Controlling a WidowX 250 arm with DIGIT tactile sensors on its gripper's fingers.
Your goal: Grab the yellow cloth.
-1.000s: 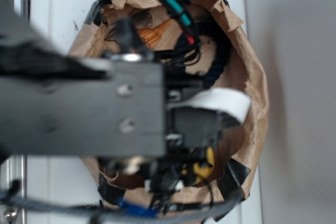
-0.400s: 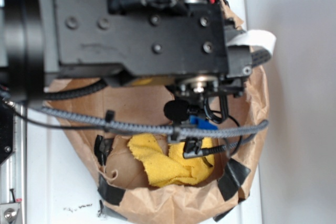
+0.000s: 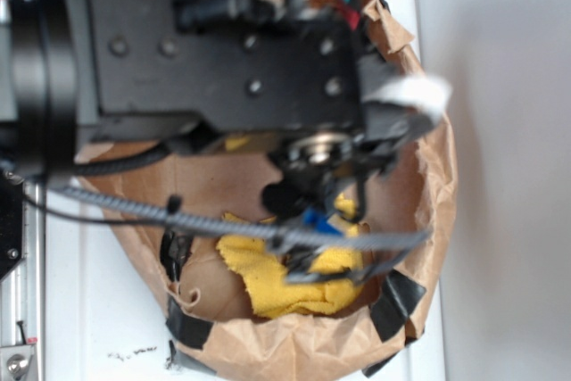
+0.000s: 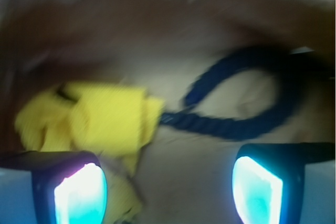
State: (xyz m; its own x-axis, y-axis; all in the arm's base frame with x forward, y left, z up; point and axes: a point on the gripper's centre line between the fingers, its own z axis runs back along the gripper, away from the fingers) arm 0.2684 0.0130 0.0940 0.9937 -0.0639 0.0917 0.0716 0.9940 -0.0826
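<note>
Change: against the frame just before, the black arm body [image 3: 223, 60] sits a little further left in the exterior view, and the cables under it have smeared with motion; a second ago the arm lay across the middle of the frame and hid the cloth.
Cloth: the bright yellow, frayed terry cloth [image 3: 285, 283] lies bunched at lower centre of the crumpled brown paper bag [image 3: 428, 176]; in the wrist view it fills the left middle [image 4: 100, 121].
Gripper: the black gripper [image 4: 168, 187] hangs spread wide, its lit fingers [image 4: 79, 195] in the lower corners, nothing between them; the left one overlaps the cloth's lower edge.
Rope: a navy braided rope [image 4: 236, 103] loops right of the cloth, one end touching it.
In the way: a grey braided cable [image 3: 223, 220] crosses above the cloth.
Bag edge: black tape patches [image 3: 401, 296] at lower right.
</note>
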